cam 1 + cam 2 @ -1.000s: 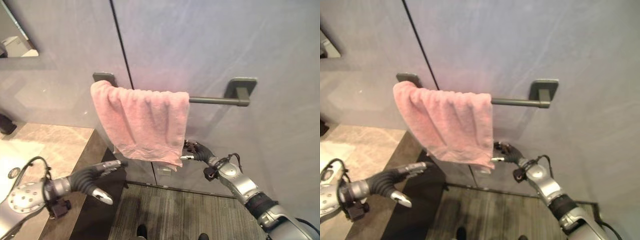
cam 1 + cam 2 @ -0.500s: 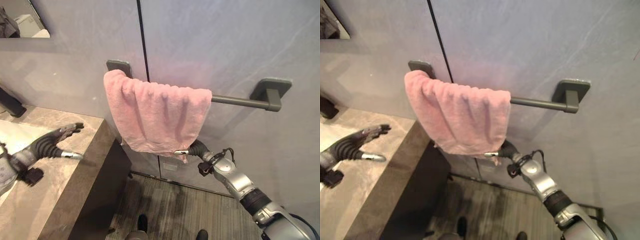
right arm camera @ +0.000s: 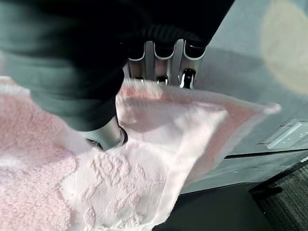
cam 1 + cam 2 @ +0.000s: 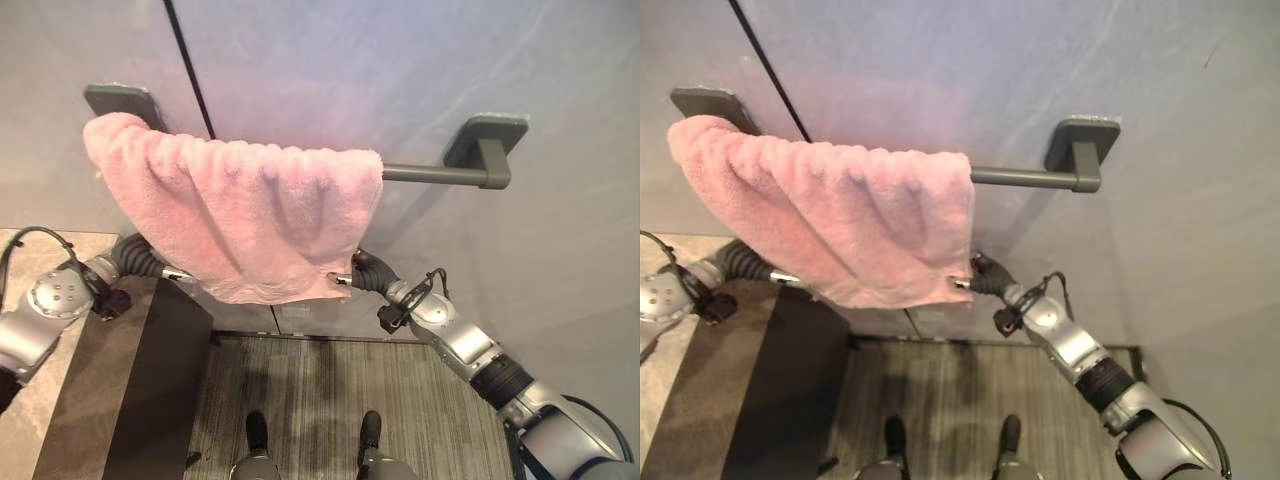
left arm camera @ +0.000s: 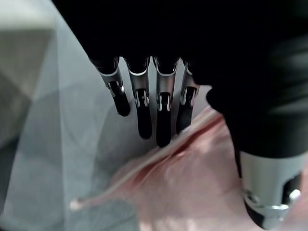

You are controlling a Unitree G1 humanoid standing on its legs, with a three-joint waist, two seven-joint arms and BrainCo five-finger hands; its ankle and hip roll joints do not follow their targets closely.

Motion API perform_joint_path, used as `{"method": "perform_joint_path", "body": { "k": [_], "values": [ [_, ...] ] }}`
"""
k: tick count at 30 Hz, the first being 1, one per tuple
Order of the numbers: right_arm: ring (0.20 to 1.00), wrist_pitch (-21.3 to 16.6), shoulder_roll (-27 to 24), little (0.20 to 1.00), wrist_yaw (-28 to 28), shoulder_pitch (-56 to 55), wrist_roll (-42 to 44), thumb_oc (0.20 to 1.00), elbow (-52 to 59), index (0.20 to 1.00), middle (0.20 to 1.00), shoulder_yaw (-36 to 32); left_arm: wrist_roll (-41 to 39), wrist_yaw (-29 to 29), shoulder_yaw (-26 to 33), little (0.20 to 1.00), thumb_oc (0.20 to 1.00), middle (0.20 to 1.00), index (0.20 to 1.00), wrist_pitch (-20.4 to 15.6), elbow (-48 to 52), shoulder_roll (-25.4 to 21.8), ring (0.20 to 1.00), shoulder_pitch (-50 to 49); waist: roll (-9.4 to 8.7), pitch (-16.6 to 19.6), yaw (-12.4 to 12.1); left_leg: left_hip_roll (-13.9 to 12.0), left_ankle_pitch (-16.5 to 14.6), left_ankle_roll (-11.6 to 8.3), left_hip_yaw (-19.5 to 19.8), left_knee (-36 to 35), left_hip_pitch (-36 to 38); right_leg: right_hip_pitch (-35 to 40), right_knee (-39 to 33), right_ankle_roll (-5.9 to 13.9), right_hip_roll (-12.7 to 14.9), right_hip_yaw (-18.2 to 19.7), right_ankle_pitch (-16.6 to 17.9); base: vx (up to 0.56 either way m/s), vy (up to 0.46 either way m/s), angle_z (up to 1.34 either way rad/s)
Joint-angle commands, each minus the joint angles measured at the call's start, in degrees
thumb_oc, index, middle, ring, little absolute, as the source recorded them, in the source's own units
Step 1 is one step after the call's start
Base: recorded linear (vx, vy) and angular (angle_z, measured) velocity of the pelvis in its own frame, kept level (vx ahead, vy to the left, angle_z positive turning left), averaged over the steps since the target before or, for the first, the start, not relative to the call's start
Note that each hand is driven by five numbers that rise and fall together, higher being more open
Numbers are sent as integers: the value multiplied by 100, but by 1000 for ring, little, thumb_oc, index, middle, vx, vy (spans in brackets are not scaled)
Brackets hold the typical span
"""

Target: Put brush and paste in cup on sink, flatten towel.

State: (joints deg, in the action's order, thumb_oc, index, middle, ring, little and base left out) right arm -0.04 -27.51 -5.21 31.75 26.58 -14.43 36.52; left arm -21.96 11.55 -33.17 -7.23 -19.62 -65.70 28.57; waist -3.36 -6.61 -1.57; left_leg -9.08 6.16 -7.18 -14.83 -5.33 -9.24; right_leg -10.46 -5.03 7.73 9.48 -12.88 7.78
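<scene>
The pink towel point(image 4: 240, 220) hangs bunched and creased; its lower right corner is pinched in the right hand point(image 4: 362, 273); its lower left edge lies by the left hand point(image 5: 159, 103).

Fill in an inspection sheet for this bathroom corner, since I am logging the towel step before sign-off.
Surface: beige stone counter with a dark side panel, at the robot's left; its visible part is bare.
Job's things: pink terry towel draped over the dark grey wall rail, bunched in folds toward the rail's left end. Brush, paste and cup: nothing seen.
Clutter: nothing seen.
Hands: right hand pinches the towel's lower right corner between thumb and fingers. Left hand has straight fingers by the towel's lower left edge; contact cannot be told.
Cables: black cables loop along both robot arms.
Surroundings: grey panelled wall; dark striped floor below the rail.
</scene>
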Motion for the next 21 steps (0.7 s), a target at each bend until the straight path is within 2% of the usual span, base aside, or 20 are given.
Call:
{"method": "perform_joint_path", "body": {
  "k": [1,2,7,9,10,11,12,13,14,15,16,17,18,19,20,21],
  "values": [
    [200,-243,319,200,148,616,300,200,122,200,200,168,-259,-267,197,200,200,200,200,-73,-103,109,200,360,-182,9,16,-45,-43,-13,248,33,-114,-115,3,626,669,64,428,72,3,-15],
    [200,-247,486,200,186,600,339,200,21,200,200,180,-298,-173,326,200,200,200,200,-82,335,137,200,33,-197,58,24,-72,-88,-18,207,33,-17,-64,3,622,664,114,382,56,3,-18],
    [200,-232,651,200,57,304,477,200,113,200,200,205,-447,-142,812,200,200,200,200,-76,715,357,200,-718,-187,160,14,-86,-174,-18,136,33,220,108,3,591,649,130,296,79,-14,-9],
    [200,-212,664,200,-2,110,549,200,208,200,200,129,-579,-192,1345,200,200,200,200,-121,1004,602,200,-1257,-157,234,-41,-91,-206,-25,115,33,366,262,3,563,645,105,219,76,-26,-6],
    [200,-210,666,200,-1,110,549,200,211,200,200,144,-576,-191,1380,200,200,200,200,-115,1024,600,200,-1297,-153,232,-29,-92,-208,-25,113,33,374,270,3,563,644,106,217,45,-10,-3],
    [200,-211,595,200,17,62,461,200,338,200,200,63,-614,-238,1746,200,200,200,200,-157,1225,665,200,-1614,-146,250,-32,-97,-223,-29,98,33,437,312,3,561,639,106,204,68,-8,-2],
    [200,-306,174,200,6,-126,-86,200,1285,200,200,-326,-843,-514,2782,200,200,200,200,-276,1674,1176,200,-2354,-154,286,-39,-126,-262,-37,63,33,553,407,3,553,628,98,161,63,-8,-2],
    [200,-301,174,200,8,-127,-86,200,1294,200,200,-316,-841,-513,2807,200,200,200,200,-270,1690,1180,200,-2382,-154,307,-25,-123,-250,-34,65,33,528,382,3,550,630,100,171,78,-15,-11],
    [200,-455,-246,200,-77,-633,-259,200,2178,200,200,-793,-932,-539,3269,200,200,200,200,-336,2006,1630,200,-2864,-159,340,13,-146,-269,-29,41,33,588,454,3,537,627,67,134,0,0,0],
    [200,-454,-247,200,-77,-635,-259,200,2181,200,200,-792,-932,-540,3271,200,200,200,200,-335,2008,1630,200,-2868,-158,343,14,-146,-269,-29,41,33,587,453,3,537,627,67,134,68,-18,8],
    [200,-680,-594,200,-132,-1226,-66,200,2900,200,200,-1413,-758,-471,3826,200,200,200,200,-486,2796,1674,200,-3369,-144,357,45,-162,-302,-28,55,33,648,550,3,547,627,-2,92,26,-7,6],
    [200,-672,-595,200,-132,-1237,-65,200,2915,200,200,-1415,-758,-471,3838,200,200,200,200,-477,2814,1675,200,-3387,-148,372,49,-158,-286,-25,56,33,628,530,3,543,631,-1,104,37,7,-1],
    [200,-913,-699,200,-268,-1773,237,200,3490,200,200,-1859,-1045,-374,4194,200,200,200,200,-612,3207,1903,200,-3605,-137,385,83,-155,-290,-21,67,33,628,558,3,547,649,-30,82,5,15,-6],
    [200,-904,-705,200,-272,-1798,243,200,3511,200,200,-1868,-1050,-370,4199,200,200,200,200,-606,3221,1904,200,-3623,-136,402,86,-154,-288,-21,71,33,619,552,3,548,650,-34,82,10,26,6],
    [200,-1265,-694,200,-621,-2365,838,200,4121,200,200,-2248,-1620,-146,4436,200,200,200,200,-767,3791,2299,200,-3764,-128,403,112,-136,-296,-13,89,33,605,549,3,551,661,-63,68,-1,11,3],
    [200,-1200,-609,200,-1059,-2664,1321,200,4389,200,200,-2273,-2129,213,4191,200,200,200,200,-637,3931,2524,200,-3806,-113,379,130,-135,-318,-11,112,33,602,556,3,547,660,-77,46,-9,12,4]
  ]
}}
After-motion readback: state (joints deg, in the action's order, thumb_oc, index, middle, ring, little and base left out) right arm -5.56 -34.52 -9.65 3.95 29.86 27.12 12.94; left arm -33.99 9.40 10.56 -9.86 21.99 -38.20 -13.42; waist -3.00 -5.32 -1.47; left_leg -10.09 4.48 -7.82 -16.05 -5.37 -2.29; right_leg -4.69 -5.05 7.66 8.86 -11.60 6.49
